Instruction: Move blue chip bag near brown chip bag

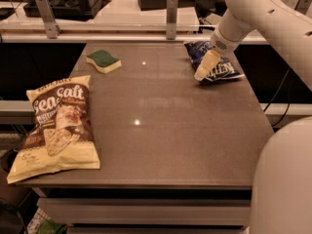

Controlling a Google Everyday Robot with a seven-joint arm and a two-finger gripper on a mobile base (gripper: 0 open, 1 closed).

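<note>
Across the middle of the view spreads a grey-brown tabletop (185,130), which carries three things. A white robot arm (263,13) reaches in from the upper right and slopes down toward the far right corner, and another rounded white part of the robot (287,179) fills the lower right corner of the view.

The brown chip bag (56,126) lies flat at the near left edge, its "Sea Salt" lettering facing up and its bottom corner at the front rim. The blue chip bag (222,71), smaller and crinkled, lies at the far right of the tabletop, close to the right edge and well apart from the brown chip bag. A green-and-yellow sponge (103,61) rests at the far left, beyond the brown chip bag.

The end effector (204,67), pale cream, hangs at the tip of the arm over the left part of the blue chip bag, at or very close to its surface. Whether it is wide, narrow or gripping the bag cannot be told.
</note>
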